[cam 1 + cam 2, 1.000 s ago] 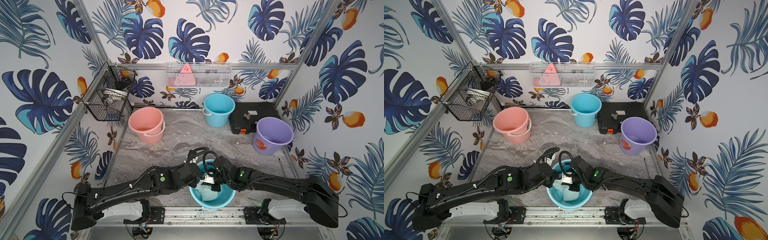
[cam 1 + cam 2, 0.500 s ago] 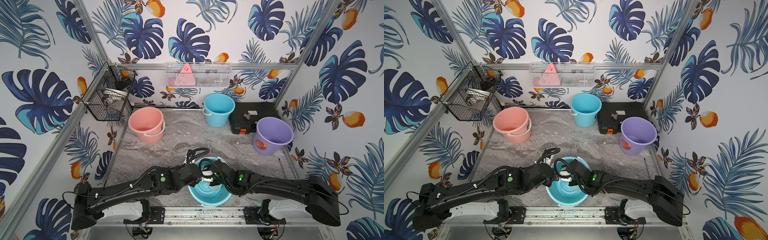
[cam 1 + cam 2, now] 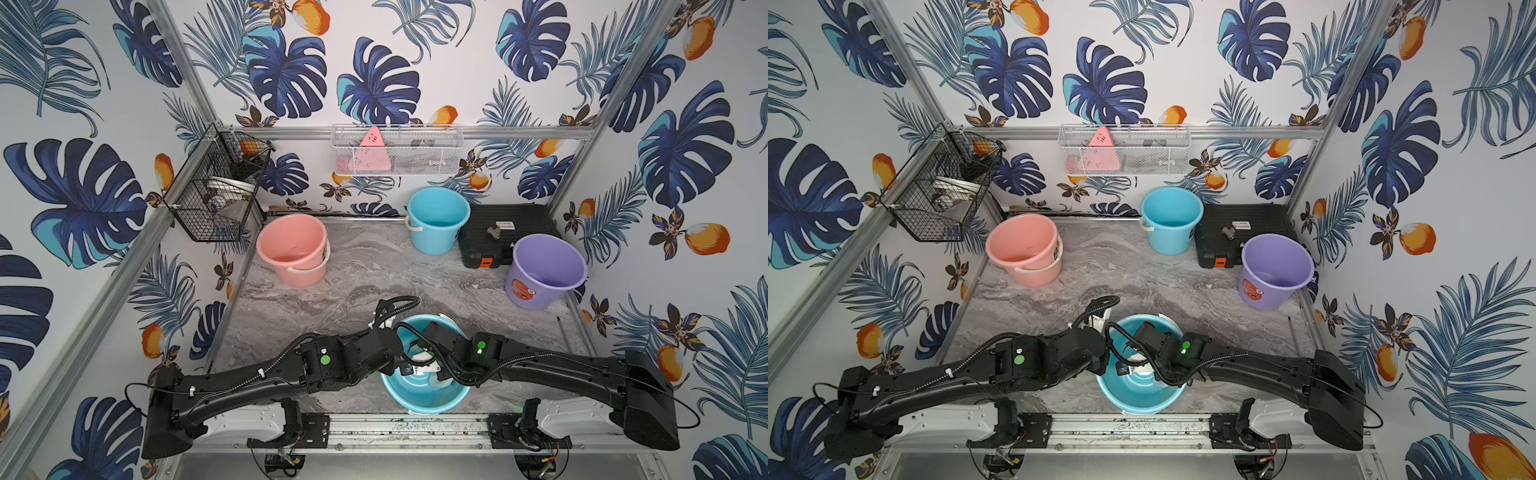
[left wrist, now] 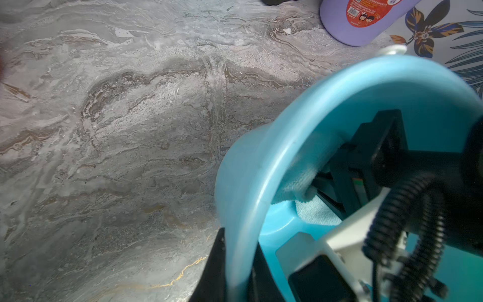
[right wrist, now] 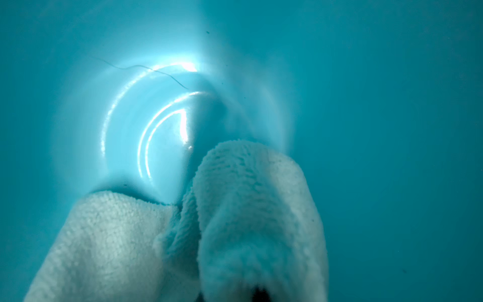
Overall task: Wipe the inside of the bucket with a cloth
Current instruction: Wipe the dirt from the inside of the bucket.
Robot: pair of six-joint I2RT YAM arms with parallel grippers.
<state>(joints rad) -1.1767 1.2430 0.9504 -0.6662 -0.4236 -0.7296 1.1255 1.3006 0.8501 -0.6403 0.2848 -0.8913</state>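
A teal bucket stands tilted at the table's front middle. My left gripper is shut on its rim, one finger outside the wall and one inside. My right arm reaches down into the bucket. In the right wrist view the right gripper is shut on the fluffy pale mint cloth, which covers its fingers and lies against the bucket's inner wall near the shiny bottom. A fold of the cloth also shows just inside the rim. In both top views the arms hide most of the cloth.
A pink bucket stands back left and a blue bucket at the back middle. A black case and a purple bucket are back right. A black wire basket and a white mesh basket hang on the walls.
The right wrist has moved from the bucket's near side toward its far rim. The cloth, plainly seen in the bucket a second ago, now lies under the arm. The bucket has shifted slightly.
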